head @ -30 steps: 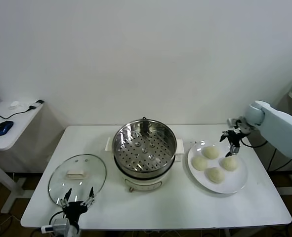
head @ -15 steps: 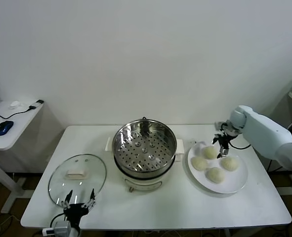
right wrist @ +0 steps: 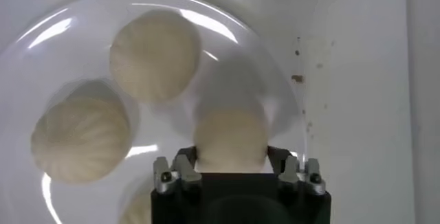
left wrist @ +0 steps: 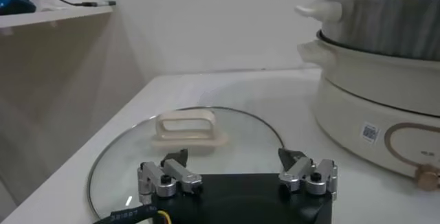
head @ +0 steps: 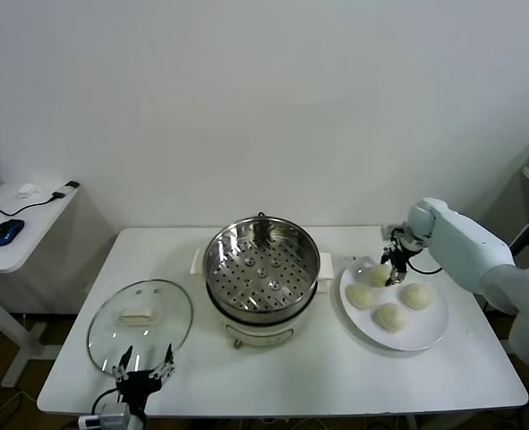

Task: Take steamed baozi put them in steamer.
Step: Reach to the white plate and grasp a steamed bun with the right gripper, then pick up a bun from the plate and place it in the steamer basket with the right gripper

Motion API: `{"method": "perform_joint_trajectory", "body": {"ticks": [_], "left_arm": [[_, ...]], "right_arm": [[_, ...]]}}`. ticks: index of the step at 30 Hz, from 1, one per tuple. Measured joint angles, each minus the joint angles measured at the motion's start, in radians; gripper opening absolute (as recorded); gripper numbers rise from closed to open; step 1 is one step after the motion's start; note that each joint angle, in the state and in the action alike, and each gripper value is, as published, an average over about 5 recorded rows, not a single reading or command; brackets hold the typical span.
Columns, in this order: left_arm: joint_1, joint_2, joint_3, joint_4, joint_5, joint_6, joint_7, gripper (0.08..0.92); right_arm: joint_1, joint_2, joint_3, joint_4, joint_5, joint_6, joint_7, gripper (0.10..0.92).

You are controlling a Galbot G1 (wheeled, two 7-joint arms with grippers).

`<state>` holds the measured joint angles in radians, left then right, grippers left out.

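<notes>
Glass lid lies flat on the white bench at the left, and the left gripper waits just in front of it at the bench's near edge, fingers apart and empty. Centre, the steamer stands uncovered, ready for loading; a small label on its cream base is too small to read. At the right, four steamed baozi sit on a white plate, where the right gripper straddles the rear-left bun with fingers apart, seemingly lined up to close.
</notes>
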<state>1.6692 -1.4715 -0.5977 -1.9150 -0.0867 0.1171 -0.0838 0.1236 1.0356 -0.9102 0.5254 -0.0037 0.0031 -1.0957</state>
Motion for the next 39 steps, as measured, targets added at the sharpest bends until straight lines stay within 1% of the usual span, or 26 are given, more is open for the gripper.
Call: {"method": "perform_joint_trajectory", "body": {"ticks": [5,11,16,20,24,28,34,39], "left_arm": [[0.011,-0.005,0.001,-0.013,0.008,-0.001,0.001,0.823],[0.025,-0.006,0.007,-0.035,0.016,-0.001,0.006,0.823],[0.035,-0.002,0.008,-0.053,0.018,-0.001,0.009,0.823],[0.033,0.002,0.005,-0.056,0.018,-0.001,0.010,0.823],[0.036,0.009,-0.002,-0.061,0.015,-0.004,0.009,0.823],[0.042,0.016,-0.005,-0.066,0.015,-0.007,0.007,0.823],[0.045,0.021,-0.003,-0.073,0.018,-0.007,0.007,0.823],[0.044,0.022,0.005,-0.072,0.023,-0.010,0.008,0.823]], "right_arm": [[0.076,-0.043,-0.060,0.102,0.063,0.000,-0.018,0.634],[0.295,-0.065,-0.231,0.289,0.198,0.034,-0.044,0.636],[0.497,-0.020,-0.367,0.447,0.319,0.106,-0.062,0.636],[0.597,0.049,-0.441,0.546,0.355,0.203,-0.068,0.636],[0.635,0.119,-0.479,0.597,0.323,0.319,-0.063,0.636],[0.617,0.176,-0.489,0.600,0.241,0.430,-0.046,0.636],[0.529,0.245,-0.450,0.527,0.068,0.557,-0.014,0.636],[0.451,0.297,-0.393,0.434,-0.062,0.624,0.016,0.636]]}}
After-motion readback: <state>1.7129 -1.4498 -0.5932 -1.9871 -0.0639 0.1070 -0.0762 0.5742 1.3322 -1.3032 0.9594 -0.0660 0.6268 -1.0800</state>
